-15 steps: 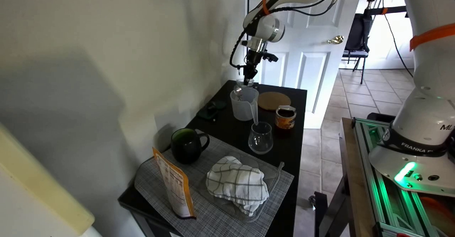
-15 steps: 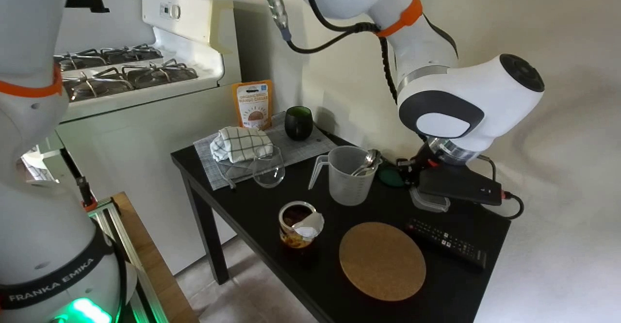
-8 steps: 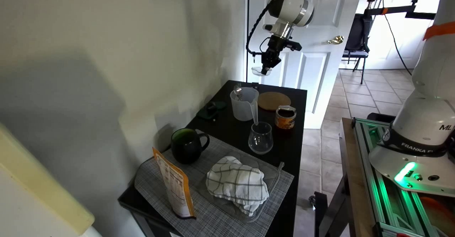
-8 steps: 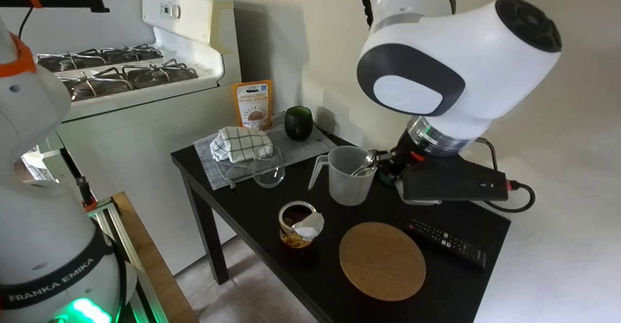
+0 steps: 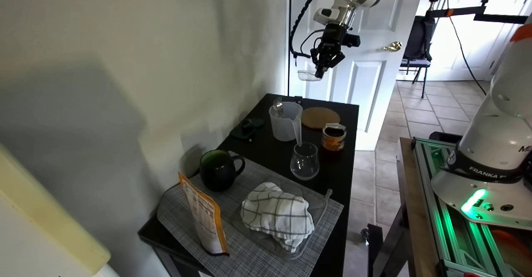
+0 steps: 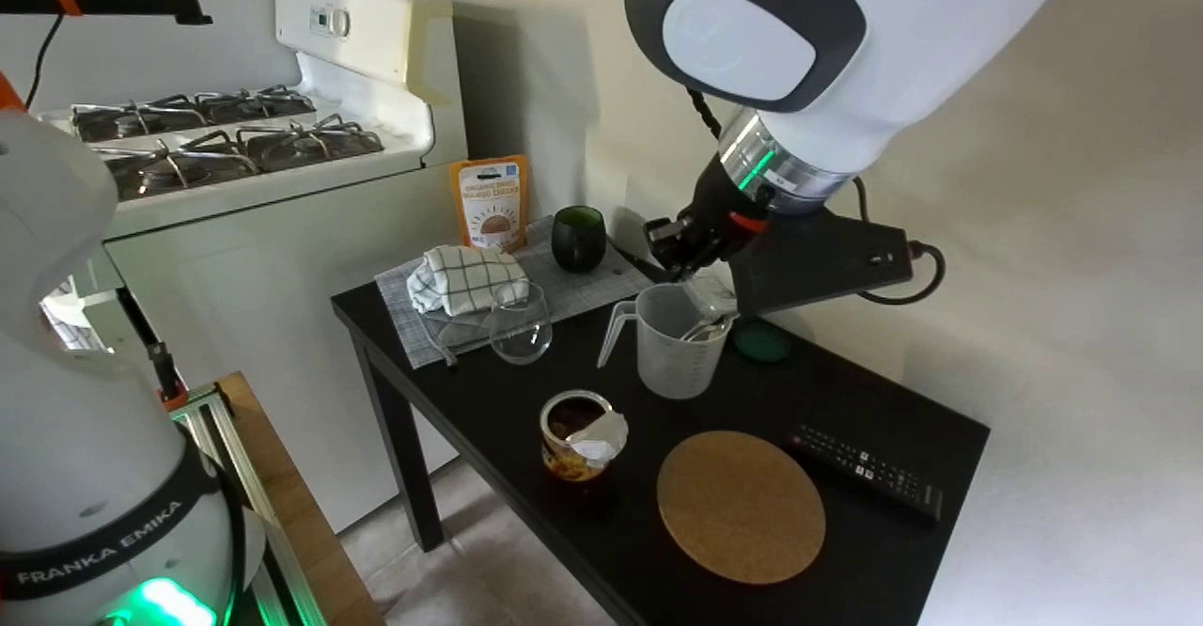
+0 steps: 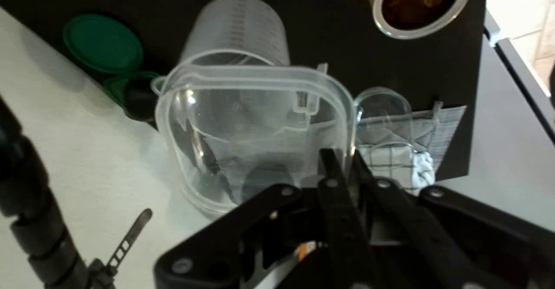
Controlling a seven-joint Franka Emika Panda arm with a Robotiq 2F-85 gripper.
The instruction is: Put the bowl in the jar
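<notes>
Plain cream wall [image 5: 178, 60] along the long edge of the black table [image 6: 639, 532], both exterior views; broad soft-edged shadow [image 5: 70, 115] low on it in an exterior view. Past one table end, white panelled door [image 5: 368, 90] with a brass knob [image 5: 392, 46]. Right of it, floor [image 5: 440, 106] of pale square tiles, grout lines clear; black chair [image 5: 415, 46] standing there, brightly lit white surface [image 5: 492, 52] behind. Past the opposite table end, white stove [image 6: 282, 259]: back panel [image 6: 367, 34] yellowed toward its side, round control dial [image 6: 339, 22], dark burner grates [image 6: 305, 145] on top. Grey-white wall behind stove [image 6: 235, 34].
</notes>
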